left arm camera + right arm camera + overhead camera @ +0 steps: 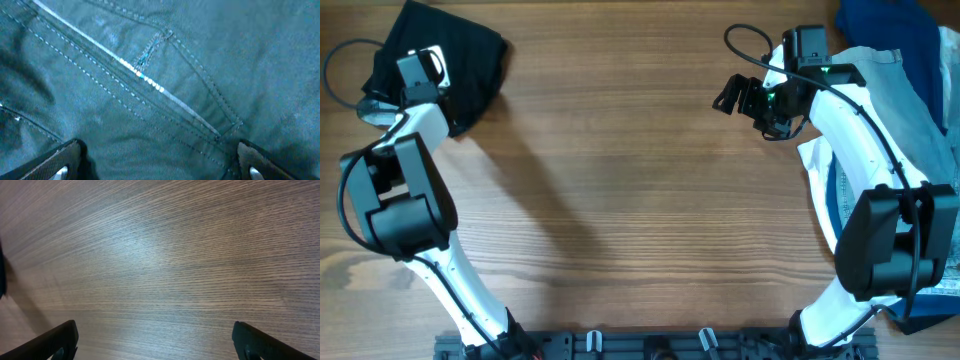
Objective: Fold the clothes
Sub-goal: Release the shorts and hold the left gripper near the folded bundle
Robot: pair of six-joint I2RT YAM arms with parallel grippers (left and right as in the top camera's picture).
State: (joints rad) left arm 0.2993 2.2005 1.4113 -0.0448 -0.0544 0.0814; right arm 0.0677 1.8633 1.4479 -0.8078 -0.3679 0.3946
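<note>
Overhead, the black shorts point(470, 55) are lying folded in a compact bundle at the far left corner of the surface point(620, 200). The left hand point(161, 167) is hovering right over them, released, its two fingers point(60, 162) standing wide apart with only cloth below. Whether the tips are touching the fabric I cannot tell. The left wrist view is showing dark woven cloth crossed by pale double stitching, with a pocket corner and a short bar tack near the middle. The right hand point(157, 342) is hanging released too, over bare wood toward the far right of the surface, grasping nothing. Along the right edge of the surface, pale blue denim point(910, 110) and a dark blue garment point(885, 25) are lying in a pile.

To my eye the shorts are going to handle as light, limp and forgiving. They are lying softly in their folds, so any lifted part will be drooping and dragging the rest along. Nothing is looking fragile, and the weave is looking grippy rather than slick. The stitched seams and pocket edge are looking firmer than the open panels. I am reckoning a pinch at a seam, hem or waist edge, taking all layers together, is the safer hold.
</note>
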